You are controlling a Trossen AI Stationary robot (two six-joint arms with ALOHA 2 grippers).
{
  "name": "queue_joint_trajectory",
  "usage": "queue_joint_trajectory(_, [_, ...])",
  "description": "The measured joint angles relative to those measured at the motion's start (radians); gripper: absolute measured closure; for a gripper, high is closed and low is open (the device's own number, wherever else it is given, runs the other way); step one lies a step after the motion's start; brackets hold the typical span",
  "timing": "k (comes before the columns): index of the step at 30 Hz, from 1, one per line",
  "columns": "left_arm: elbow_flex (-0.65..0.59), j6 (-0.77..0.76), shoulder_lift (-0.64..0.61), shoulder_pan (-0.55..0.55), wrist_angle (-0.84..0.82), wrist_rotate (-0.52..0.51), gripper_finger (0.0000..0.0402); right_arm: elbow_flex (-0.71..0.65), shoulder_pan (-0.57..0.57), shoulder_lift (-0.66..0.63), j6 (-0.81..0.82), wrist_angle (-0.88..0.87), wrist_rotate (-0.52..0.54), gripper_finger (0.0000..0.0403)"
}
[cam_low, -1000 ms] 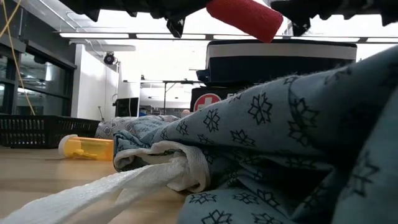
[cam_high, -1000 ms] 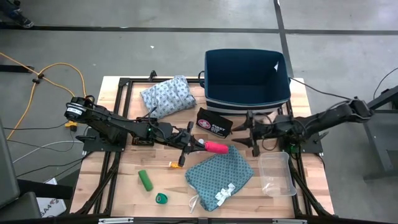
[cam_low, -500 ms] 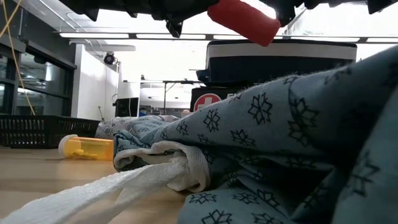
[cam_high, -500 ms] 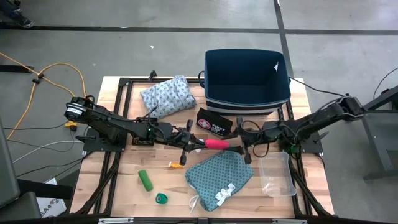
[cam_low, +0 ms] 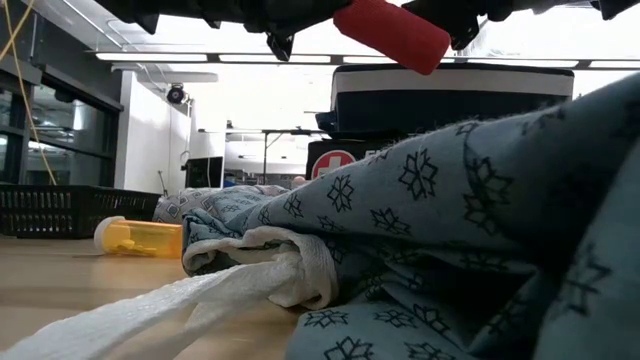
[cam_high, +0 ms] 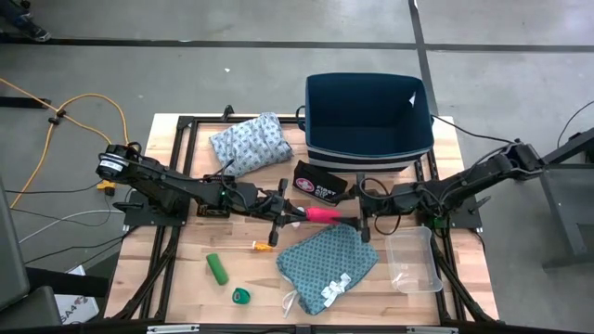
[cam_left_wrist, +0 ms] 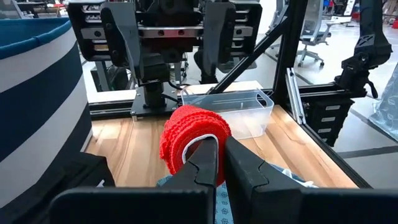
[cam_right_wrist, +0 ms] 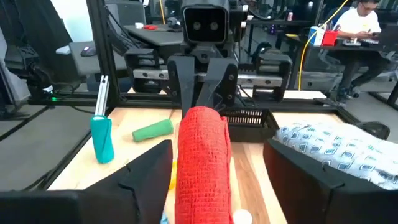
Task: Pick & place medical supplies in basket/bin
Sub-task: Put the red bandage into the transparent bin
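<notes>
A light butcher-block table [cam_high: 186, 283] on a black metal frame stands on a grey concrete floor, with an orange cable [cam_high: 79, 107] looping off beyond its left edge. In the low view the room behind is a bright workshop with ceiling strip lights and a black mesh basket [cam_low: 60, 208] at the far left; the right wrist view shows a person [cam_right_wrist: 364, 25] seated at a desk well beyond the table.

At the table's far side sits a navy bin [cam_high: 369, 116] with a white-striped wall, and a black first-aid pouch [cam_high: 318, 184] lies just in front of it. A pale blue-grey patterned cloth [cam_high: 249, 144] is folded to the left of the bin, and a teal patterned cloth [cam_high: 327, 263] with white ties lies near the front edge. A clear plastic container [cam_high: 413, 260] rests to the right of the teal cloth. A green roll [cam_high: 216, 268], a small green tape ring [cam_high: 240, 296] and an orange pill bottle with a white cap lie front left.

Above the table's middle, the left gripper [cam_high: 299, 212] is clenched on one end of a red roll [cam_high: 324, 215], held off the surface over the teal cloth's far edge. The right gripper [cam_high: 361, 216] faces it, its fingers [cam_right_wrist: 146, 168] spread on either side of the roll's free end; whether they touch it cannot be told.
</notes>
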Motion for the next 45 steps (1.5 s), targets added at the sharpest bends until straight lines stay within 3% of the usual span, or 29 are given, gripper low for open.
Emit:
queue_joint_trajectory(6, [0.000,0.000,0.000,0.000,0.000,0.000,0.0396,0.000,0.000,0.000,0.067,-0.025,-0.007,0.0149])
queue_joint_trajectory(30, [-0.001,0.023,0.000,0.011,0.070,-0.026,0.0396,0.000,0.000,0.083,0.060,-0.007,-0.003,0.0149])
queue_joint_trajectory(45, [-0.001,0.023,0.000,0.011,0.068,-0.024,0.0396,0.000,0.000,0.083,0.057,0.007,0.001,0.0210])
